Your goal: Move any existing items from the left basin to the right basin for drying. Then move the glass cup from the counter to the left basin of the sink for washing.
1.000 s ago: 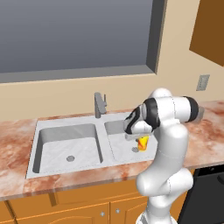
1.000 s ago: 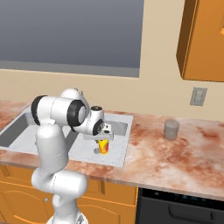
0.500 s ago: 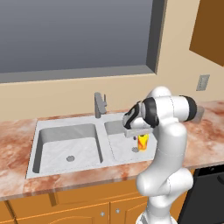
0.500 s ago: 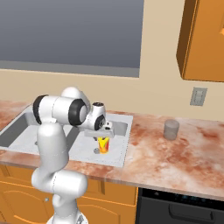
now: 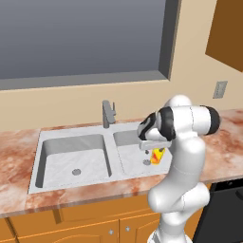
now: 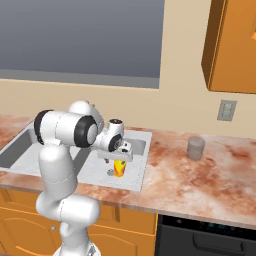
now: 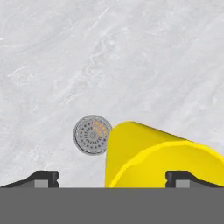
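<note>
Your claw [image 7: 112, 177] hangs over the right basin [image 5: 129, 159], spread apart, with one finger at the mouth of the yellow cup [image 6: 119, 168] beside the drain [image 7: 92, 134]; the glass cup [image 6: 195, 148] stands well apart on the surface [image 6: 200, 175].

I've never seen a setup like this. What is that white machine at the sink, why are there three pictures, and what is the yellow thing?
The white machine is a robot arm with a two-finger gripper at its end, in a computer-drawn kitchen. Two pictures come from cameras behind the arm, one to its left and one to its right, so they show the same scene from two sides. The third comes from a camera on the hand itself, looking down past the dark fingers.

The yellow thing is a small cup with a red-orange mark. It sits under one finger, in the right basin of the double sink, next to the round drain. It is not squeezed: the fingers are spread wide. The left basin holds nothing. A grey glass cup stands on the marbled counter.
</note>
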